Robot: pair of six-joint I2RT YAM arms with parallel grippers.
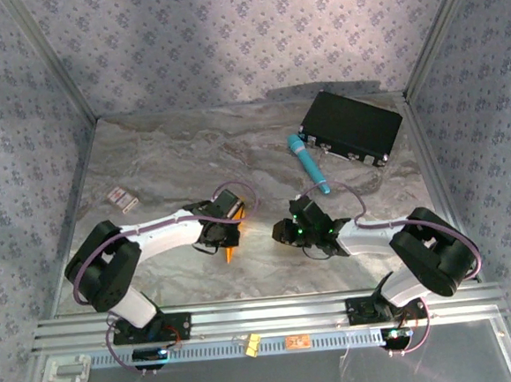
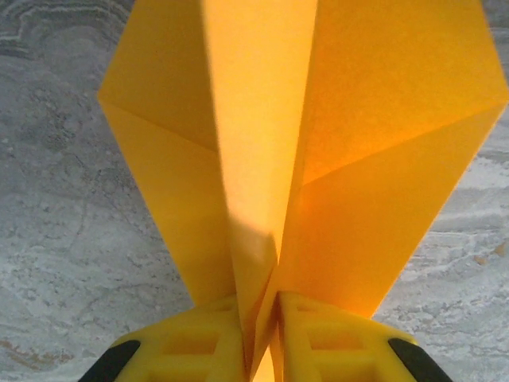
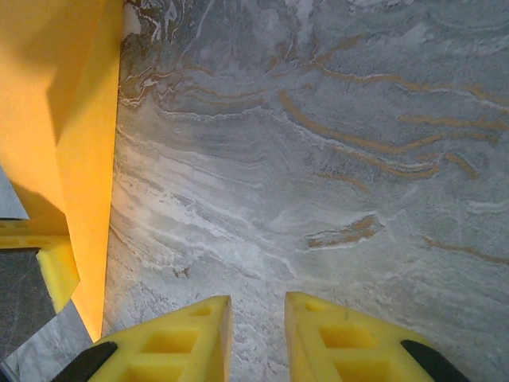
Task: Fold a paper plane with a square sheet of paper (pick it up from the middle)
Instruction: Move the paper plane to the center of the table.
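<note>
Fingers (image 2: 199, 342) of the left gripper (image 2: 258, 310) are clamped on the paper plane (image 2: 334, 159). They pinch its centre crease at the narrow end, and the creased orange-yellow wings fan away from them over the marbled bench (image 2: 64, 239). From above, that gripper sits near the middle of the bench with an orange tip poking out beneath it. The right gripper (image 3: 257, 310) hovers just beside it, jaws a little apart over bare marble, gripping nothing. The plane's edge hangs close at its side.
</note>
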